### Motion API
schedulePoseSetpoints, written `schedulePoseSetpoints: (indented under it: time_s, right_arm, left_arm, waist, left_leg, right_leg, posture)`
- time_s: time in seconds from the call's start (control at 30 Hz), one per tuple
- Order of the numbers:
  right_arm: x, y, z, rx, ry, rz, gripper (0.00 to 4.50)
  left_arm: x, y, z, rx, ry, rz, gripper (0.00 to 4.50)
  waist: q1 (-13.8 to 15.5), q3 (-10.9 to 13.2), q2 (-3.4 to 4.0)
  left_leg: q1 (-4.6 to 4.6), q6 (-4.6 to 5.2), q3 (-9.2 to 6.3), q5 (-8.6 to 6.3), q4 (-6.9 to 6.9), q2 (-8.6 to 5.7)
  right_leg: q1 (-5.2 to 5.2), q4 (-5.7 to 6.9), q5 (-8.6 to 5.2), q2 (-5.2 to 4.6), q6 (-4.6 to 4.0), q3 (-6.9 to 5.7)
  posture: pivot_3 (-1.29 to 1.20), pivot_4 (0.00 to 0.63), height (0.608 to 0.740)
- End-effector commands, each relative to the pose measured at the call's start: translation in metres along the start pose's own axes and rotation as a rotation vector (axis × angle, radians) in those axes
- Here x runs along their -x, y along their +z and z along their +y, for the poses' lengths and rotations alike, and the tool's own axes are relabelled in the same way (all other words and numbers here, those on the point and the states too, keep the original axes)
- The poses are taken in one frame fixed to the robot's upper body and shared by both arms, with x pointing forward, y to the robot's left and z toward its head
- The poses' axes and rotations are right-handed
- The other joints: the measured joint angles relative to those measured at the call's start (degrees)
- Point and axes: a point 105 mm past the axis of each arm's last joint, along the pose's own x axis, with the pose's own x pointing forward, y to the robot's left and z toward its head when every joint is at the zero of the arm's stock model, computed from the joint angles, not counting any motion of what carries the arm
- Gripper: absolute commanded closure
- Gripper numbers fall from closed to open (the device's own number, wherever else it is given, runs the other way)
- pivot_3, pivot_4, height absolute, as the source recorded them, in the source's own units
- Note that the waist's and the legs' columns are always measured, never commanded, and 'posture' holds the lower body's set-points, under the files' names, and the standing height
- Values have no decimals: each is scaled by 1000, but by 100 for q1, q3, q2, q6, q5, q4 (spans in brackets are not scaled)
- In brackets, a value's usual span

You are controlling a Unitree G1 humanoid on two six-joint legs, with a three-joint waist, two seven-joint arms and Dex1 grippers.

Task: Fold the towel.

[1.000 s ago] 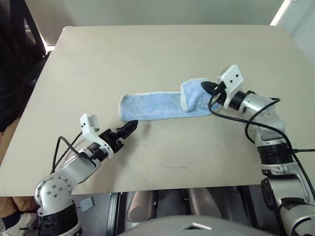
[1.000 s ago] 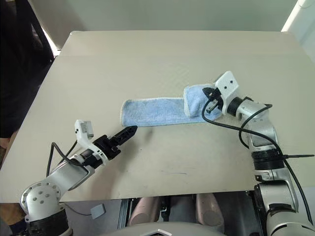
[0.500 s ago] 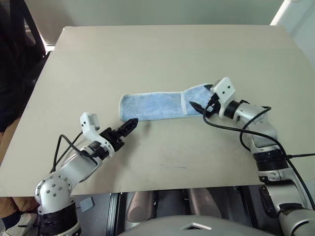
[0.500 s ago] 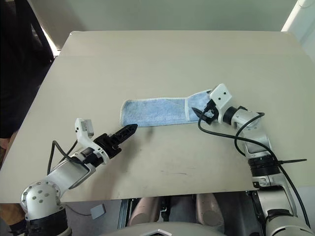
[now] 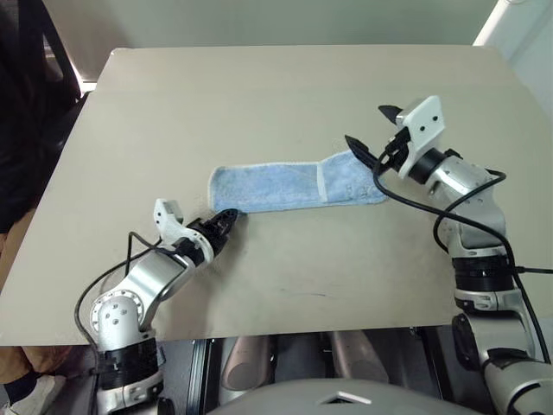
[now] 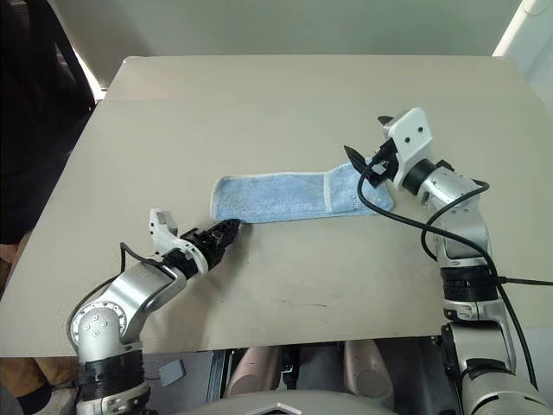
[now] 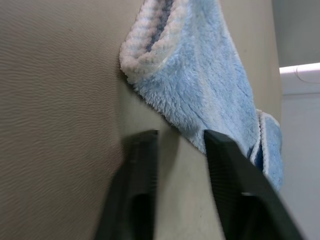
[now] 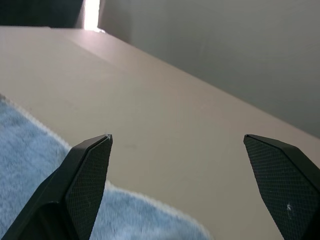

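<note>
Left eye view: right gripper (image 5: 370, 134) jaws wide, empty, above towel (image 5: 285, 185); left gripper (image 5: 226, 216) jaws narrowly parted — gripping nothing.

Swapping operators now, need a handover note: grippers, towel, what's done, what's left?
Left gripper: low on the beige table, at the near left corner of the light blue terry towel; fingers slightly apart, nothing between them.
Right gripper: wide open, empty, raised above the towel's right end.
Towel: one long strip lying flat, its right end flap folded over onto it.
Done: folded lengthwise, right end folded in.
Left: grasp the left end, fold it over.
</note>
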Motion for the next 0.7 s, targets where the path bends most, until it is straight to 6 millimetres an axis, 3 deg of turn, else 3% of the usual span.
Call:
schedulePoseSetpoints:
  time_s: [0.03,0.17,0.23,0.33,0.53,0.7]
  right_arm:
    - [1,21,-5,23,-20,-73,52]
    - [1,21,-4,27,-19,-69,52]
    - [3,20,-3,29,-22,-64,52]
    - [4,19,-3,29,-25,-59,52]
    - [5,17,-2,27,-27,-52,52]
    - [4,16,-1,23,-23,-50,52]
  left_arm:
    - [-13,0,-10,5,-36,1,3493]
    - [-16,3,-20,-4,-89,-15,3493]
    - [-13,5,-24,-4,-121,-30,3131]
    - [-10,7,-23,-3,-132,-38,2289]
    - [-1,9,-17,0,-118,-45,153]
    - [0,13,-6,41,-59,-75,25]
  waist:
    - [23,0,0]
    - [42,2,0]
    - [41,3,-1]
    - [41,3,0]
    - [35,3,-1]
    - [3,3,-1]
  left_leg:
    - [-1,5,0,2,0,0]
    - [-4,10,0,4,0,-2]
    - [-4,9,0,2,0,-2]
    - [-4,7,-1,-1,-6,0]
    - [-1,3,0,-4,-15,0]
    - [15,-3,1,-4,-38,1]
  right_leg:
    - [0,0,-1,0,1,0]
    - [1,-2,-3,-1,2,0]
    - [-1,-2,-5,0,0,0]
    - [-3,-2,-13,3,0,0]
    - [-4,-3,-22,4,-2,0]
    - [-4,-3,-31,5,-8,1]
  posture:
    - [0,150,736]
    - [0,150,736]
    - [0,150,736]
    - [0,150,736]
    - [0,150,736]
    - [0,150,736]
